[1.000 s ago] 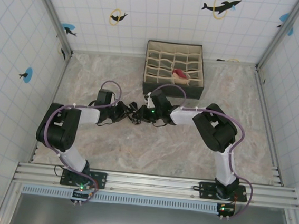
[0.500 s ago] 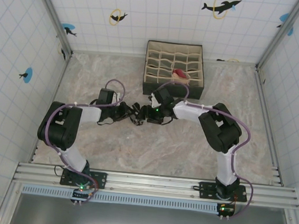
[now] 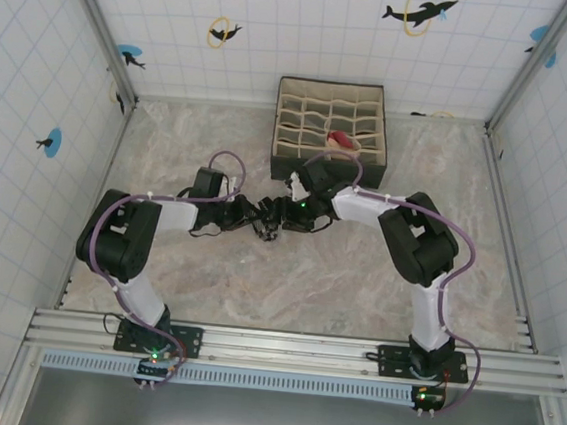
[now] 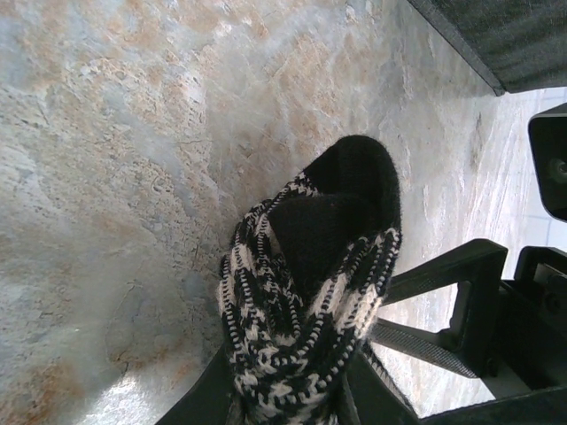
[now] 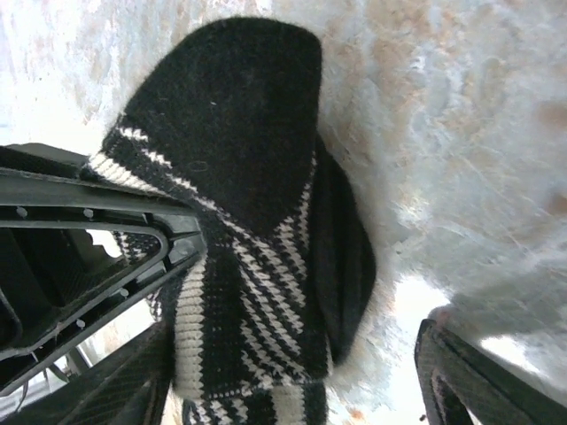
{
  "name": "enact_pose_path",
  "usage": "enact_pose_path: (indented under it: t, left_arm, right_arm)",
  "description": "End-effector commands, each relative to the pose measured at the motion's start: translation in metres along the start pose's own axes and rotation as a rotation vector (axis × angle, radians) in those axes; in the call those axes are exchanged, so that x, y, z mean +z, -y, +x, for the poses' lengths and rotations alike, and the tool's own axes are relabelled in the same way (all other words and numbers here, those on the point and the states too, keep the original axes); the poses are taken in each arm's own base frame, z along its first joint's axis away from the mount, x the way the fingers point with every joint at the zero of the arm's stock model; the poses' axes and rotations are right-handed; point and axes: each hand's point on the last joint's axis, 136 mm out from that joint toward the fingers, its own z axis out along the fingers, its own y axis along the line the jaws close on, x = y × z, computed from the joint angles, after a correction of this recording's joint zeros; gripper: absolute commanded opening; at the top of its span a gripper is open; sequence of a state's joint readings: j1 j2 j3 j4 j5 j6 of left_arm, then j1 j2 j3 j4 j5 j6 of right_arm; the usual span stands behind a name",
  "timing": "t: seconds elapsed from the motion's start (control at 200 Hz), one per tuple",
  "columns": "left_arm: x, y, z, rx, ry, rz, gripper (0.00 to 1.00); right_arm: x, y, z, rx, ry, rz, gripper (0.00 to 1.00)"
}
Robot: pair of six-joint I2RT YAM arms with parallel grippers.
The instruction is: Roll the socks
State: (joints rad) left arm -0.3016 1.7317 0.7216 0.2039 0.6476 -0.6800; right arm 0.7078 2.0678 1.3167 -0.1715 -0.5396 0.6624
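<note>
The black sock with grey-white stripes is bunched into a roll just above the marble table, and my left gripper is shut on its striped end. In the top view the black sock is a small dark bundle between my left gripper and my right gripper. In the right wrist view my right gripper is open, its fingers wide on either side of the black sock, with a gap on the right side. The peach sock lies in a cell of the organiser box.
A fabric organiser box with several cells stands at the back of the table, just behind the right arm. Tiled walls close in the left, right and back. Bare marble table stretches in front of the grippers.
My right gripper has opened off the black sock. Both grippers have shifted slightly right, and the left one keeps its hold.
</note>
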Motion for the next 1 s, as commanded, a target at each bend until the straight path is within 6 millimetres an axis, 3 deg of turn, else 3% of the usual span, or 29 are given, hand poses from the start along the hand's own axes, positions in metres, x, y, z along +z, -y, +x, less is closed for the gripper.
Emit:
enact_pose_path:
  t: [0.0,0.195,0.42,0.515,0.636,0.771,0.996]
  left_arm:
    - [0.009,-0.026,0.021,-0.042,-0.067,-0.087,0.08]
    - [0.012,-0.027,0.024,-0.043,-0.079,-0.091,0.08]
    - [0.014,-0.027,0.024,-0.055,-0.082,-0.083,0.12]
    - [0.014,-0.024,0.024,-0.061,-0.08,-0.079,0.18]
    - [0.01,-0.015,0.018,-0.065,-0.064,-0.061,0.37]
    - [0.002,0.0,0.007,-0.068,-0.034,-0.045,0.53]
    - [-0.018,0.041,-0.024,-0.027,0.04,0.0,0.6]
  right_arm:
    - [0.022,0.005,0.012,0.01,-0.049,-0.019,0.69]
    - [0.033,0.015,0.023,0.02,-0.048,-0.027,0.59]
    - [0.036,0.025,0.031,0.031,-0.039,-0.028,0.29]
    - [0.032,0.026,0.03,0.026,-0.029,-0.023,0.14]
    - [0.02,0.02,0.024,0.004,0.007,-0.028,0.0]
    - [0.0,0.01,0.011,-0.04,0.061,-0.019,0.0]
    - [-0.045,-0.005,-0.013,-0.178,0.179,0.109,0.0]
